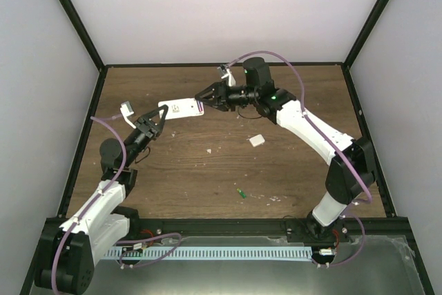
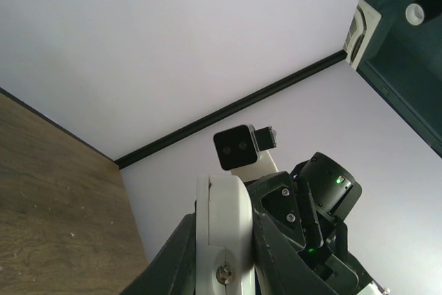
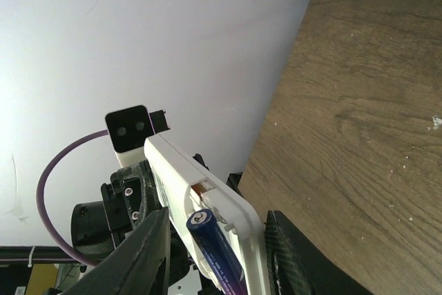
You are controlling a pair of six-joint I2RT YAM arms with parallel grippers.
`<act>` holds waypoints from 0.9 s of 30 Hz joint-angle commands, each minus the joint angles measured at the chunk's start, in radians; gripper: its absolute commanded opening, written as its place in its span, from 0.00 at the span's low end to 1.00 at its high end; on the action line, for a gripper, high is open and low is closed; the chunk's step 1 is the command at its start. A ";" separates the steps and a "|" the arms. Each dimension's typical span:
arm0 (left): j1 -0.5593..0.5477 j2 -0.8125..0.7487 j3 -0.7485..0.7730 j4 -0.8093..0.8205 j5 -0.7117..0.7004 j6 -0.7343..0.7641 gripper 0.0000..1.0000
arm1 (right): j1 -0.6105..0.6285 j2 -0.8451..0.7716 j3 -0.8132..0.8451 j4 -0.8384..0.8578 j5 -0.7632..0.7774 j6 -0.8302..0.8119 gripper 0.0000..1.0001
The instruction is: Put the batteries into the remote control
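My left gripper (image 1: 157, 121) is shut on the left end of the white remote control (image 1: 178, 108) and holds it in the air. In the left wrist view the remote's edge (image 2: 221, 226) stands between the fingers. My right gripper (image 1: 202, 103) is at the remote's right end. In the right wrist view its jaws stand apart on either side of the remote (image 3: 186, 170) and the purple-blue battery (image 3: 215, 250). The battery lies tilted against the open compartment, touching neither finger. The green battery (image 1: 241, 193) lies on the table in front.
A small white square piece (image 1: 256, 141) lies on the wooden table (image 1: 207, 170) right of centre, with small white crumbs near it. Black frame posts and pale walls close in the table on three sides.
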 commanded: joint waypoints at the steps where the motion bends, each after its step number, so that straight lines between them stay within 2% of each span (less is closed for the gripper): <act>1: 0.002 -0.003 -0.012 0.039 -0.002 0.031 0.00 | -0.008 -0.031 0.005 0.050 -0.034 0.022 0.34; 27: 0.002 0.005 0.033 -0.019 0.015 0.093 0.00 | -0.009 0.021 0.061 -0.011 -0.046 0.000 0.28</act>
